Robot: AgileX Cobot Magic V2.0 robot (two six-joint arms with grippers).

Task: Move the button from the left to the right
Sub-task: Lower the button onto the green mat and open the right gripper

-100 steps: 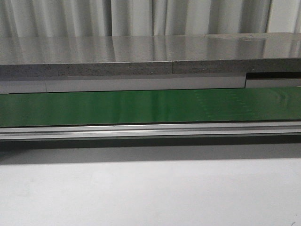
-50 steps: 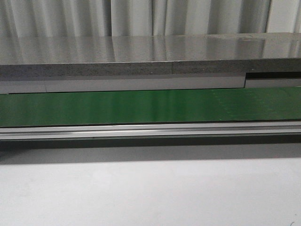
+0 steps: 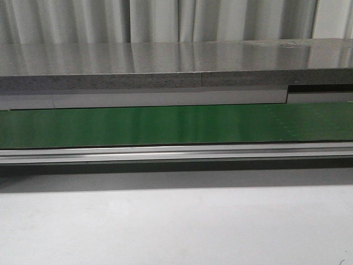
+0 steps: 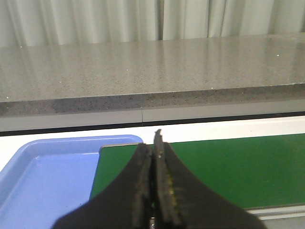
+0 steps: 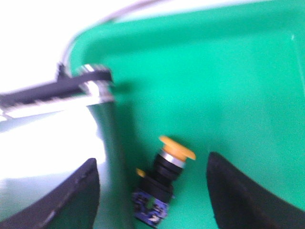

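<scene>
In the right wrist view the button (image 5: 164, 174) lies on its side on the floor of a green tray (image 5: 238, 71), close to the tray's wall. It has a yellow-orange cap, a silvery collar and a black body with a blue base. My right gripper (image 5: 151, 158) is open, and its dark fingers (image 5: 76, 191) stand apart on either side of the button without touching it. My left gripper (image 4: 151, 143) is shut with nothing between its pads, over the end of the green belt (image 4: 228, 167). Neither gripper nor the button shows in the front view.
A light blue tray (image 4: 43, 176) sits beside the belt's end, near the left gripper. The green belt (image 3: 176, 126) runs across the front view behind an aluminium rail (image 3: 176, 153), with a grey stone-look shelf (image 3: 165, 61) behind it and a white tabletop (image 3: 176, 226) in front.
Faint marks on the green belt drift to the right in the front view. Nothing else there has moved.
</scene>
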